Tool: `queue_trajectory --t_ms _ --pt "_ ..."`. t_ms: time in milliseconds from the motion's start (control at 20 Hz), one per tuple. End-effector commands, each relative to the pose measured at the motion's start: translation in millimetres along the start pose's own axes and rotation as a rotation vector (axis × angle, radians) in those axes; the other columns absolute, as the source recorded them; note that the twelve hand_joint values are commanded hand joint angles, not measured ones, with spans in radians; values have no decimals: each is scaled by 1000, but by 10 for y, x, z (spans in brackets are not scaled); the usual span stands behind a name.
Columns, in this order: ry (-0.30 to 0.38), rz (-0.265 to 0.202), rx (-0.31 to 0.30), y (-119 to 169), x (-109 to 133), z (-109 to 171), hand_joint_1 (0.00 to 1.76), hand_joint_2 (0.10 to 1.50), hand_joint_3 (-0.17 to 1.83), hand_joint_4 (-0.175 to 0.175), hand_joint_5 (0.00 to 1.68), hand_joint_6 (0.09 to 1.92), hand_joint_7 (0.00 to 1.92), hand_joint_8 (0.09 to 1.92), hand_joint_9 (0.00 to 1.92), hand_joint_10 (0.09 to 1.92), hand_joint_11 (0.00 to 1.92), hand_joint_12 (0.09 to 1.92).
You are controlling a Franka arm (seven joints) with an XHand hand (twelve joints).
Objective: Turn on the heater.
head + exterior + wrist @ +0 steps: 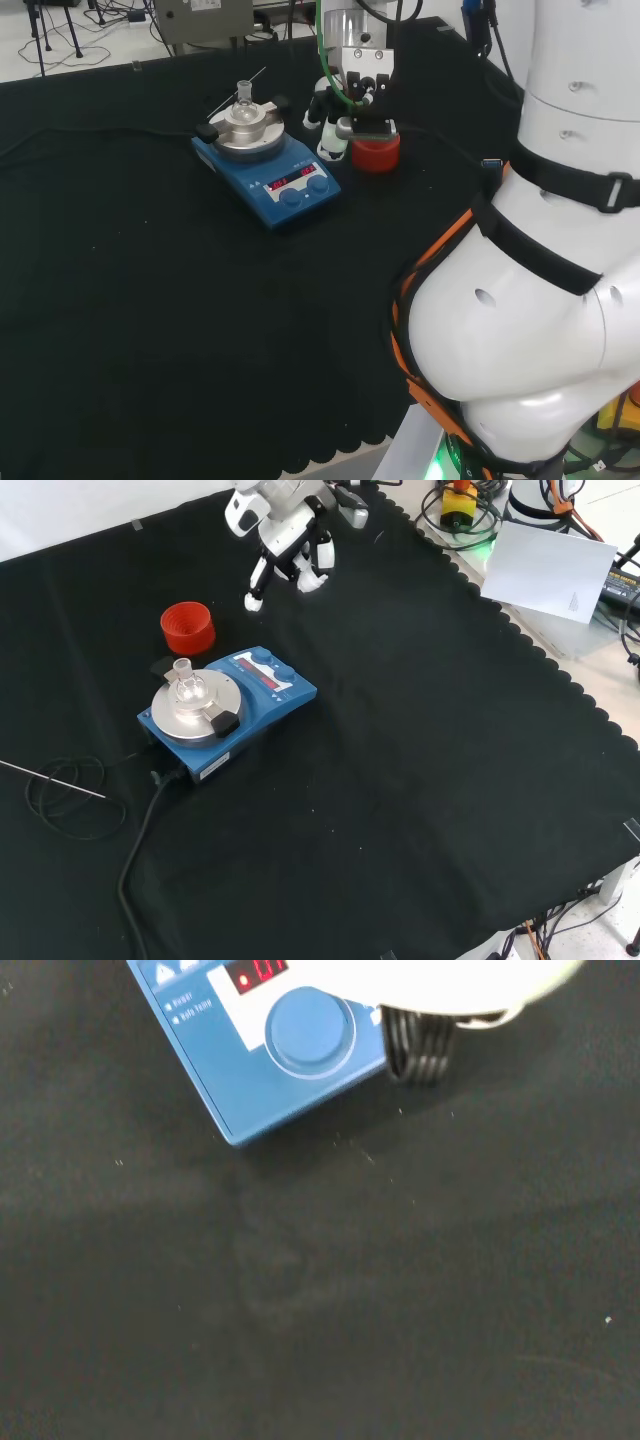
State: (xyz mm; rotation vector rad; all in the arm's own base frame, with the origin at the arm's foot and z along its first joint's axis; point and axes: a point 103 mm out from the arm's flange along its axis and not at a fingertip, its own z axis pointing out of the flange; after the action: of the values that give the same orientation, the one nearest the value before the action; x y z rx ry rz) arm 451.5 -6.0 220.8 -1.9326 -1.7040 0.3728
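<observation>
The heater (268,165) is a low blue box with a round metal plate on top, standing near the middle of the black cloth (150,330); a small glass flask (244,98) sits on that plate, and in the front view a black cable (140,850) runs from the heater's near side toward the cloth's lower left. Its sloped panel carries two round blue knobs (262,658) and red lit digits, and the wrist view looks down on one knob (310,1032) from close by. The hand (287,542) hangs in the air just beyond that panel, near a red ribbed cup (187,627), touching neither — its fingers hang down, relaxed and slightly bent, holding nothing. The heater looks heavy and stiff enough to stay put on the cloth under a light touch, though a sideways shove could slide it and rattle the flask, which is fragile and sits loose on the plate. The knob is small, smooth and probably slippery, so the sensible place to take hold is its rim — pinched between thumb and a fingertip and turned, or pressed straight down from above if it is a push switch, keeping clear of the glass.
</observation>
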Motion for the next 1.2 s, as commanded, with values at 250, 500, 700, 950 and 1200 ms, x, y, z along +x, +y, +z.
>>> queue_trajectory --t_ms 250,500,700,950,1200 --pt "-39 -10 127 75 -90 156 1460 616 1139 -32 330 87 1633 1729 1728 1806 1790 1814" --pt "-55 -19 165 89 -81 200 1465 613 1153 -22 276 87 1637 1730 1730 1811 1784 1809" --pt "-96 -26 209 104 -31 248 1470 611 1164 -14 234 87 1639 1731 1730 1815 1782 1806" --pt "-115 -37 270 113 35 292 1478 608 1176 -8 215 87 1642 1734 1730 1819 1781 1805" --pt "-138 -37 313 105 101 326 1481 605 1187 -6 209 87 1643 1737 1730 1822 1779 1806"
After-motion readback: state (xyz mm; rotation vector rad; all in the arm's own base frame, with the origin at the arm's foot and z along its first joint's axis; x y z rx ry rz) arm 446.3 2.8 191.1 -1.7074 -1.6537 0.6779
